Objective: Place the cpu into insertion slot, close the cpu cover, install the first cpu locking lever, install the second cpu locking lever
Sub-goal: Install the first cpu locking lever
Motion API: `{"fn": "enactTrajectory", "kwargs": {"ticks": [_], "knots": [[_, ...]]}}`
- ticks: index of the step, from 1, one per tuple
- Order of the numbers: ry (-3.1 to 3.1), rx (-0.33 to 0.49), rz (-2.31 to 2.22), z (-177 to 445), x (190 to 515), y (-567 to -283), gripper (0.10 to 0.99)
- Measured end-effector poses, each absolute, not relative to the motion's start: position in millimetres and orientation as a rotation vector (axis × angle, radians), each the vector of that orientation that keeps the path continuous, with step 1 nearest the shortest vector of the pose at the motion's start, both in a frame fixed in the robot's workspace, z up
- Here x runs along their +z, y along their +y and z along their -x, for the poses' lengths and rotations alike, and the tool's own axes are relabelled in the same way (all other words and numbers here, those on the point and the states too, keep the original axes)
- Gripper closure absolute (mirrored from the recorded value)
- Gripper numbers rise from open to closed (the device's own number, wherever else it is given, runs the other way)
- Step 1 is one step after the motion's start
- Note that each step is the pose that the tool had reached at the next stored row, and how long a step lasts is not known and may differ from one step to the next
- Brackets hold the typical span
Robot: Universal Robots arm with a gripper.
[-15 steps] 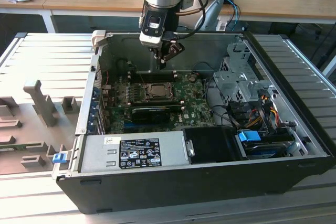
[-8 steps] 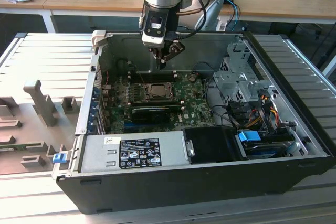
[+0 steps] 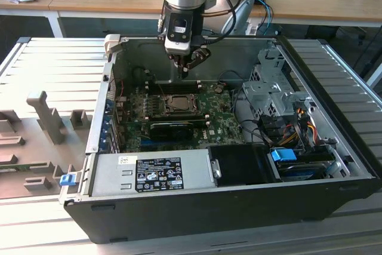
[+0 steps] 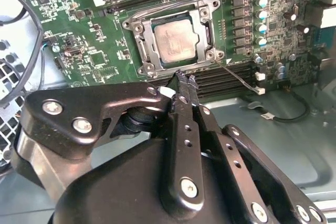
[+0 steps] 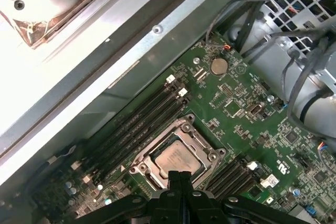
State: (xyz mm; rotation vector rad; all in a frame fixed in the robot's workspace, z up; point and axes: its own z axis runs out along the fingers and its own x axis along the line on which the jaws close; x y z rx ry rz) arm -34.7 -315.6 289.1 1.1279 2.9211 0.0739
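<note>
The chip (image 4: 176,43) lies flat in its socket (image 3: 178,104), with the cover (image 4: 144,51) down around it — a thin wire lever (image 4: 239,76) sticks out from one corner. In the exterior view the claw (image 3: 185,70) hangs at twelve o'clock of the socket — fingers together, empty.

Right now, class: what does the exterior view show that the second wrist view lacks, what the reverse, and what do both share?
The exterior view adds the open black computer case, its silver power supply box and wooden desks behind. The second wrist view adds a thin metal lever wire and a row of teal-topped capacitors. Both share the green circuit board, the square silver-grey cpu lying inside the square silvery cpu cover, and the black gripper, shut, above the board.
</note>
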Motion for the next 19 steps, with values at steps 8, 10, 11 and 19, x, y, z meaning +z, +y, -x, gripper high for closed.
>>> {"fn": "enactTrajectory", "kwargs": {"ticks": [8, 10, 11, 19], "knots": [[2.95, 0.074, -1.052, 34.7, 289.1, -315.6, 0.98], [2.963, 0.074, -1.019, 34.7, 289.1, -315.6, 0.98], [2.966, 0.075, -1.009, 34.7, 289.1, -315.6, 0.98], [3.011, 0.075, -0.875, 34.7, 289.1, -315.7, 0.98]]}}
